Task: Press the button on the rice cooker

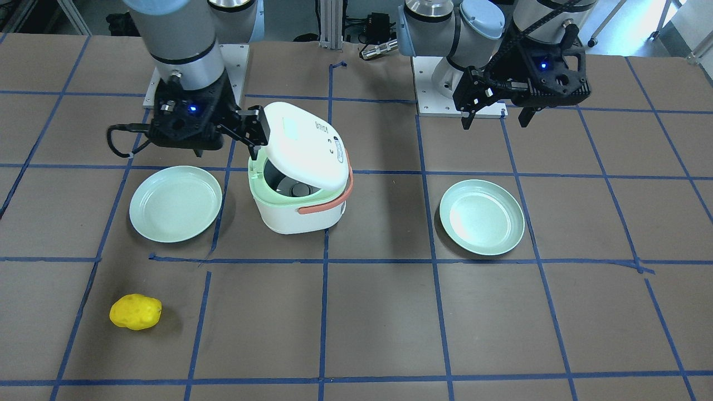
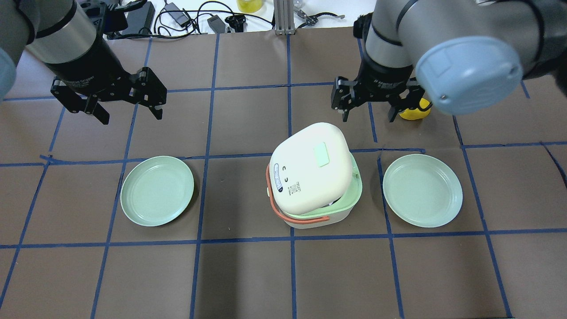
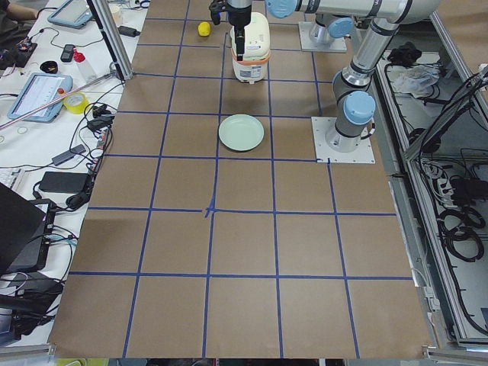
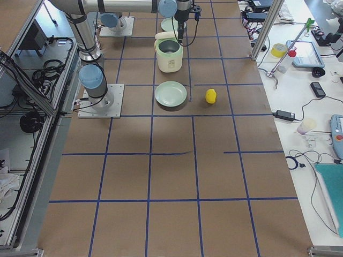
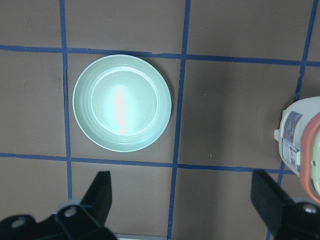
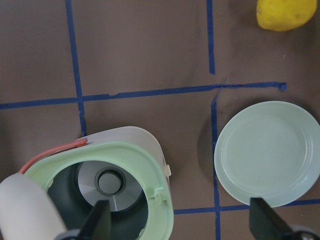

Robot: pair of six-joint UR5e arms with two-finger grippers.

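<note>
The white rice cooker (image 1: 301, 206) with an orange handle stands mid-table, its lid (image 2: 310, 168) popped up and tilted open. A pale green panel (image 2: 323, 154) sits on the lid's top. The inner pot shows in the right wrist view (image 6: 100, 190). My right gripper (image 1: 227, 146) is open and empty, hovering just beyond the cooker's far side (image 2: 367, 117), one finger (image 1: 256, 129) close by the lid's edge. My left gripper (image 2: 132, 117) is open and empty, high over the table away from the cooker, also in the front view (image 1: 496, 123).
One pale green plate (image 2: 157, 190) lies on the cooker's left, under my left gripper's view (image 5: 122, 102). Another plate (image 2: 423, 190) lies on its right (image 6: 267, 152). A yellow lemon-like object (image 1: 135, 312) lies farther out on the right side (image 6: 285, 12).
</note>
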